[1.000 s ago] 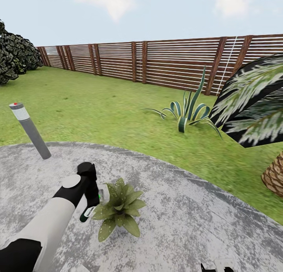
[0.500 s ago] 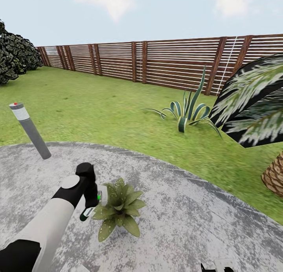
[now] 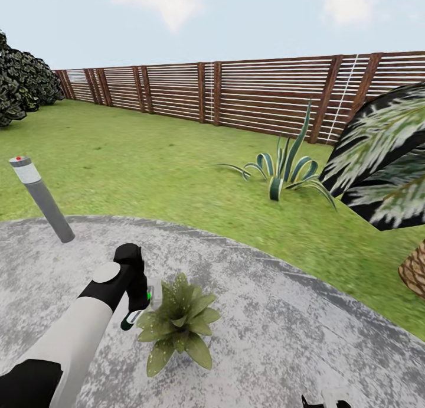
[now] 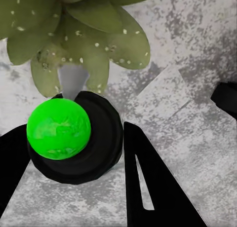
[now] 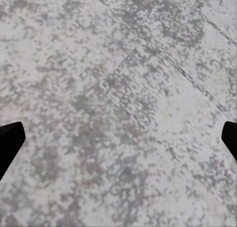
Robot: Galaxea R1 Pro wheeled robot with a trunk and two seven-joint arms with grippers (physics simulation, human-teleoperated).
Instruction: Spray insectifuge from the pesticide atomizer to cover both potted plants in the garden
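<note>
green leaves with tiny pale dots spread out flat and pointy on the potted plant [image 3: 177, 322], which sits on the rough, speckled grey stone circle [image 3: 283, 337]. the left gripper [image 3: 139, 304] is pinching the pesticide atomizer [image 3: 134, 315], a slim dark bottle with a pale head, and holds it right beside the plant's leaves. in the left wrist view the round black top with a shiny green ball [image 4: 58, 128] sits between the fingers and points at the leaves [image 4: 84, 44]. to do this step well, i think the nozzle should stay aimed at the middle of the plant, then sweep slowly over every leaf so none is missed. the right gripper [image 5: 118, 138] hangs over bare stone with its tips spread far apart. a striped agave [image 3: 283, 169] grows on the soft grass, by the brown wooden slat fence [image 3: 248, 92]
</note>
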